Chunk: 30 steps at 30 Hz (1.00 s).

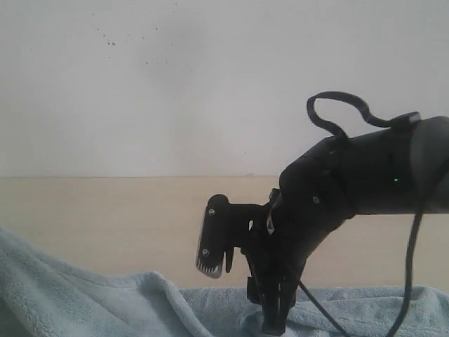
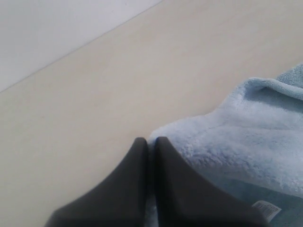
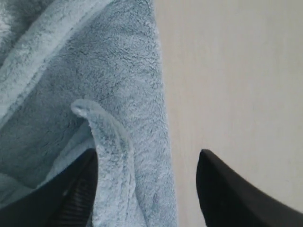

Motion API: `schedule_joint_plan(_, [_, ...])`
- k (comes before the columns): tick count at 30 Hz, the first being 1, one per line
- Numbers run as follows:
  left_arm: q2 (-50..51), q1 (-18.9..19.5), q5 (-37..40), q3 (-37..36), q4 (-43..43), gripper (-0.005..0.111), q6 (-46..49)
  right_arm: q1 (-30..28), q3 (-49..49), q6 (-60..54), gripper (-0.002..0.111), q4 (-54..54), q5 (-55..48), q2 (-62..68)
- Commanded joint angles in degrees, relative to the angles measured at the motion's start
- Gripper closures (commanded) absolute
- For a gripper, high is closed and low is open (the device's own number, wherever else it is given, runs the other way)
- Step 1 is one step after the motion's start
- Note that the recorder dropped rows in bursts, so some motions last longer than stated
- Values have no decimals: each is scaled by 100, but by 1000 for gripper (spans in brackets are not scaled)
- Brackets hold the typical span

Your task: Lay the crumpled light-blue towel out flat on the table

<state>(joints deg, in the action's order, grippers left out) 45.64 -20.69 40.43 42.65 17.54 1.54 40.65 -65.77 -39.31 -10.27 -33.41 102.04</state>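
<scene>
Along the near edge of the scene, the large pale light-blue fluffy terry towel (image 1: 98,302) lay crumpled on the wide, smooth, pale beige table (image 1: 105,210). Its cloth rose in a slope toward the near left and lay lower, in shallow folds, toward the right. Beyond the towel the beige surface ran on to the plain white wall (image 1: 175,84) at the far side.

Left wrist view: a rounded edge of the towel met the tips of the left gripper (image 2: 149,141). Its two dark fingers (image 2: 118,189) were clenched together, and a thin pale strip of cloth showed in the seam between them, so the towel was pinched there. A small white label (image 2: 266,208), its print too small to read, sat on the towel close beside this gripper.

Right wrist view: the right gripper (image 3: 147,158) was released, its jaws standing wide apart and grasping nothing. One dark finger hung over the towel and the other over the table, with the towel's straight edge running between them. A narrow raised fold (image 3: 106,137) of cloth stood up just beside the finger on the towel side.

Exterior view: the right gripper pointed down onto the towel, right of centre, carried by the bent black arm (image 1: 365,168) that reached in from the right.
</scene>
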Motion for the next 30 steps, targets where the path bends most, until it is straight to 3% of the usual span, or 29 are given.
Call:
schedule_joint_plan(1, [5,-3,-139,-60,-71,103,3,167,-263,-116,50,-158,-210,306])
schedule_joint_plan(8, [5,-3,-179,-70,-111,103,3,428,-357,-174,50,-679,-515,596])
schedule_joint_plan(30, [5,-3,-260,-70,-217,103,28,455,-357,-414,50,-614,-282,1058])
